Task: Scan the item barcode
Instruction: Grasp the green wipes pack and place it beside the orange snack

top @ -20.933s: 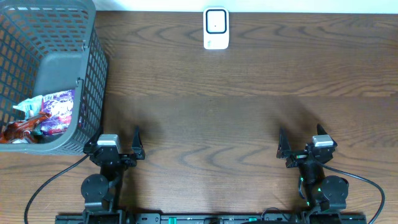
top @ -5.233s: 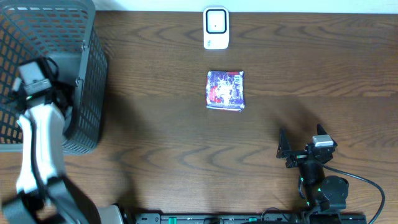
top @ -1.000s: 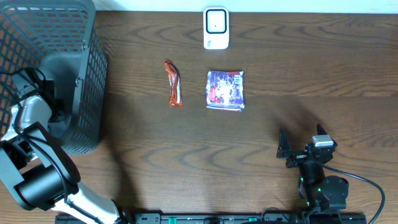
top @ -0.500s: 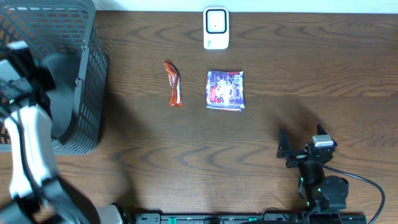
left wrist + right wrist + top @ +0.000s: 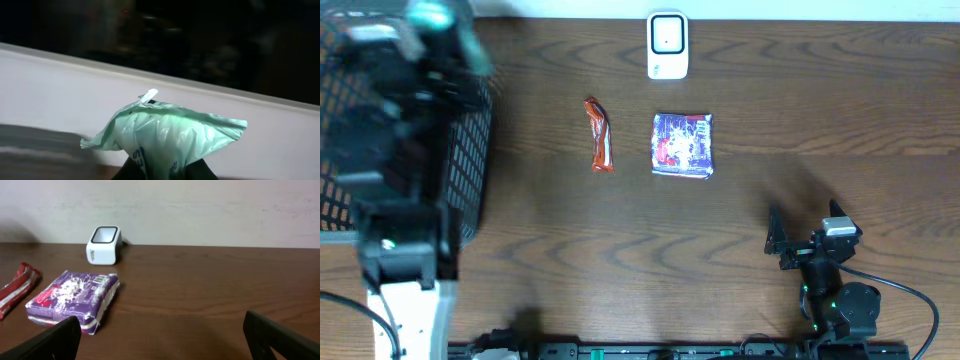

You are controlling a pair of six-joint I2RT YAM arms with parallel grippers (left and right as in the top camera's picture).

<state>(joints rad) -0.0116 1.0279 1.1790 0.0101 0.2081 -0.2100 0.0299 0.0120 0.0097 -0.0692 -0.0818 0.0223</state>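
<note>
A pale green plastic packet (image 5: 170,130) with dark lettering is pinched between the dark fingers of my left gripper (image 5: 162,173), which is shut on its lower end. From overhead that arm is a blur raised over the grey basket (image 5: 470,170), the green packet (image 5: 442,18) showing at its top. The white scanner (image 5: 667,46) stands at the table's far edge, also seen from the right wrist as the scanner (image 5: 103,245). My right gripper (image 5: 805,232) rests open near the front right with nothing between its fingers.
A purple snack pack (image 5: 682,145) and a red wrapper (image 5: 599,134) lie side by side just in front of the scanner. The basket takes up the far left corner. A pale wall runs behind the table.
My left arm has lifted up out of the basket, carrying the green packet, and is moving fast enough to blur. The right arm and the items on the table have stayed put.
</note>
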